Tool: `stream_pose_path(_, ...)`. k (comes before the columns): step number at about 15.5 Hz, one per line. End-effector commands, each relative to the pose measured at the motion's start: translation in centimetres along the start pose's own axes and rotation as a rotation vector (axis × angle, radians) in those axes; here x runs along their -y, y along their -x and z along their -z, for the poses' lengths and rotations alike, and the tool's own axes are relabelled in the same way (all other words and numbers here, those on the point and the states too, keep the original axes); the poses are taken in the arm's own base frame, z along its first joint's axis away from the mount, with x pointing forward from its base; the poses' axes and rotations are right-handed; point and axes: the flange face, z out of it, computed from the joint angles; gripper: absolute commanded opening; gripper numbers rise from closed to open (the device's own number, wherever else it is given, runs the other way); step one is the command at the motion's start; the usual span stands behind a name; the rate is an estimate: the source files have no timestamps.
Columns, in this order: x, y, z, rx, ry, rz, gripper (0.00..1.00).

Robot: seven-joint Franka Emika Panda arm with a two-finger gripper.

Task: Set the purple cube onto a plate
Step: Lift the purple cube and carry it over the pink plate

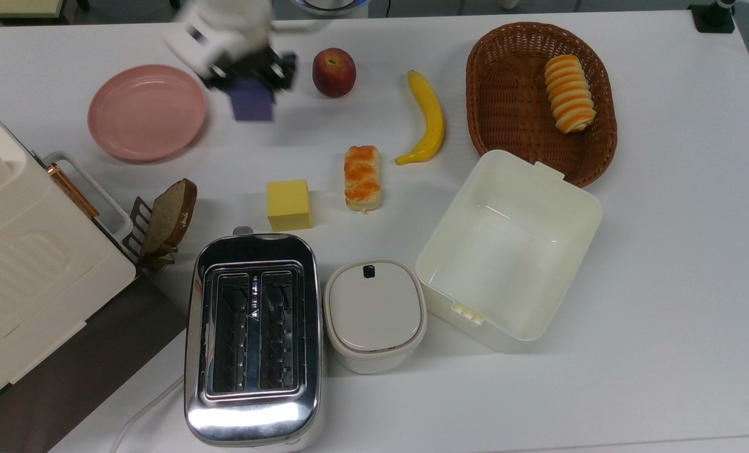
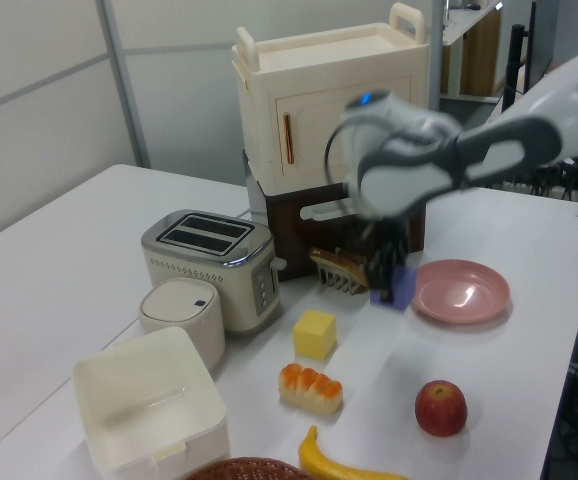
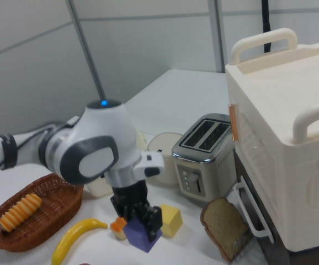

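Gripper point(image 3: 140, 216) clamps the purple cube point(image 3: 142, 234), held clear of the table point(image 1: 663, 251). In the top view, cube sits just right of the plate point(image 1: 146, 112), apparently not over it.

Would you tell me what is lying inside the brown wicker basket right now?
One striped orange-and-cream bread roll lies in the wicker basket, toward the top view's right side. The rest of its woven bottom looks bare; what is beneath the roll is covered.
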Motion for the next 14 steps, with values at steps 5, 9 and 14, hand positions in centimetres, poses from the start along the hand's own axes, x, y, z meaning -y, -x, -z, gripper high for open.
stream_pose_path(5,-14.7,1.1,-7.8,0.001,0.011,-0.072,0.26)
stream_pose_path(9,-17.4,2.1,-12.0,-0.003,0.026,-0.068,0.28)
stream_pose_path(14,-18.3,2.8,-13.3,0.016,0.019,-0.043,1.0)
